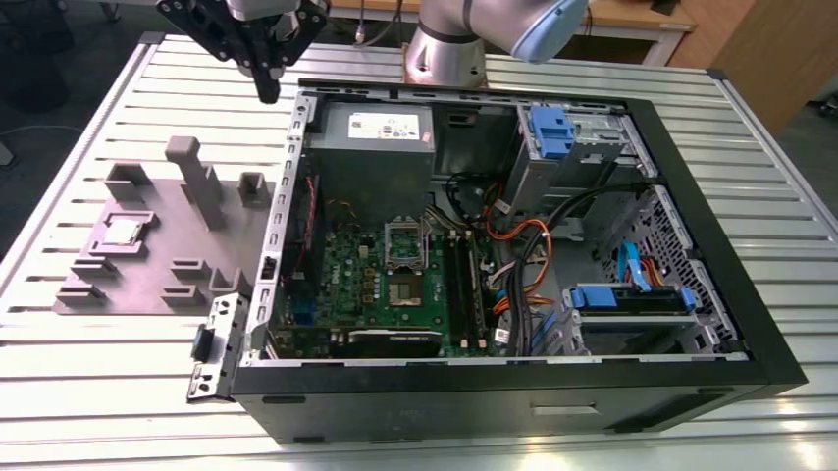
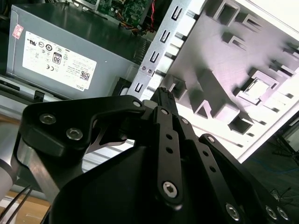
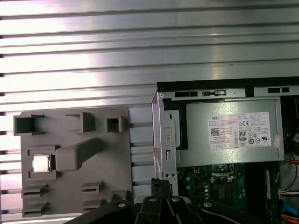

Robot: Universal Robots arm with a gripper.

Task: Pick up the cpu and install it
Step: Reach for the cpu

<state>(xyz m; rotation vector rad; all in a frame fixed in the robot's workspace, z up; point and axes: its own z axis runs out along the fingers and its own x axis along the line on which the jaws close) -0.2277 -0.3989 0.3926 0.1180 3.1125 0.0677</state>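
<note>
Presently, cpu location: the cpu [image 1: 122, 231] is seen lying in a shallow recess of the grey-purple fixture plate [image 1: 157, 257], which is set on the table [image 1: 118, 392] at the exterior view's left of the open computer case [image 1: 524, 388]. It is well apart from the socket [image 1: 404, 290] on the motherboard [image 1: 373, 265].
Tool state: the tool [image 1: 269, 93] is held high above the table near the case's far corner. Its fingers are pressed together and nothing is pinched between them.
Tool to cpu: the two are well apart and no contact is made. In the first wrist view the cpu [image 3: 41, 164] is seen far across the plate from the tool [image 3: 161, 183].
Handling: the cpu is judged light, thin and stiff. Its metal lid is probably smooth and slippery, and its underside is easily damaged.
Hold: two opposite edges of the pale rim are judged the best place, with the flat faces left untouched. How much room the recess leaves beside those edges cannot be told.
Facing: the cpu is laid flat with the silver lid upward.
Long axis: none is marked, since the outline is square and its edges run roughly parallel to the plate's edges. The corner mark cannot be made out.
</note>
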